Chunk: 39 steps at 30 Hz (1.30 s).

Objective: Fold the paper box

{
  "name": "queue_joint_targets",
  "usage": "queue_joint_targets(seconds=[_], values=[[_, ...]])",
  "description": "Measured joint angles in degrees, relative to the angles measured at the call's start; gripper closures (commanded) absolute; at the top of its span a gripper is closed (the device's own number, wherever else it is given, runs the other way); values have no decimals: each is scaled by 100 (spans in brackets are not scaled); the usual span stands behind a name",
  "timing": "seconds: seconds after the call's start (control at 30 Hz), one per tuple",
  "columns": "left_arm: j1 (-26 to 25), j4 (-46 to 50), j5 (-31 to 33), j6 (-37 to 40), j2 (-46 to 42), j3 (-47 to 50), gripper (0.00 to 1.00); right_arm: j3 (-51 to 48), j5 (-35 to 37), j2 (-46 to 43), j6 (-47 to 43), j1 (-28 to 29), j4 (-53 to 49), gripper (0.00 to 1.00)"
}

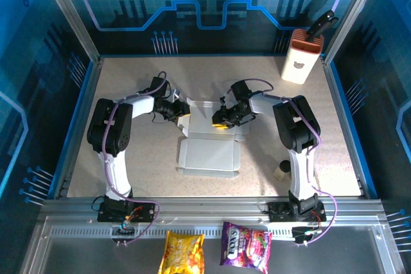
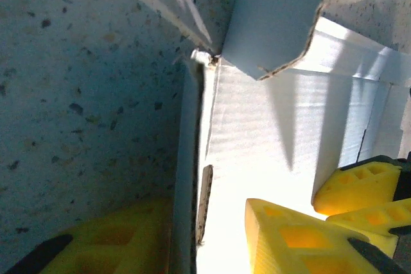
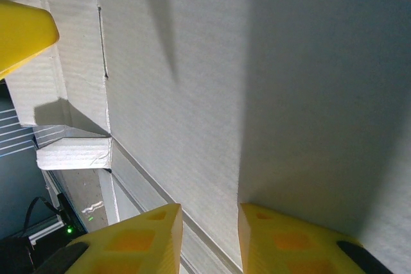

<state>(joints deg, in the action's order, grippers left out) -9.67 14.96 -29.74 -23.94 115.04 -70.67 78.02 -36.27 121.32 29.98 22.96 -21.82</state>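
Observation:
The paper box [image 1: 209,155] lies in the middle of the table, a pale flat panel in front and raised flaps behind. My left gripper [image 1: 182,111] is at its rear left corner and my right gripper [image 1: 223,120] at its rear right. In the left wrist view the left gripper [image 2: 205,222] is open and straddles an upright side wall [image 2: 189,158] of the box, with a gap on the inner side. A bent flap [image 2: 276,17] stands above. The right gripper [image 3: 209,213] is open, its yellow fingertips [image 3: 289,235] against a broad white panel [image 3: 192,62].
A tall white-and-orange container [image 1: 300,56] stands at the back right corner. A small pale object [image 1: 282,170] sits by the right arm's base. Two snack packets [image 1: 183,251] lie on the front rail. Blue walls ring the table.

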Motion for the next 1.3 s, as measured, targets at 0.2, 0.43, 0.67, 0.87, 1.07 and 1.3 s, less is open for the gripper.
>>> queue_joint_targets(seconds=[0.2, 0.43, 0.67, 0.87, 1.07, 1.3], values=[[-4, 157, 55, 160, 85, -234, 81, 9, -20, 11, 0, 2, -2, 69], [-2, 251, 155, 332, 127, -260, 99, 9, -17, 11, 0, 2, -4, 69], [-4, 234, 140, 452, -181, -118, 100, -11, 173, -201, -50, 35, -96, 69], [-7, 87, -98, 675, -1403, 181, 100, -35, 426, -1329, -269, 44, -275, 67], [-20, -424, -549, 960, -2695, 542, 100, 81, 544, -2481, -581, 22, -461, 63], [-26, -1023, -1113, 1484, -4000, 1150, 100, 315, 796, -3569, -1523, 22, -872, 57]])
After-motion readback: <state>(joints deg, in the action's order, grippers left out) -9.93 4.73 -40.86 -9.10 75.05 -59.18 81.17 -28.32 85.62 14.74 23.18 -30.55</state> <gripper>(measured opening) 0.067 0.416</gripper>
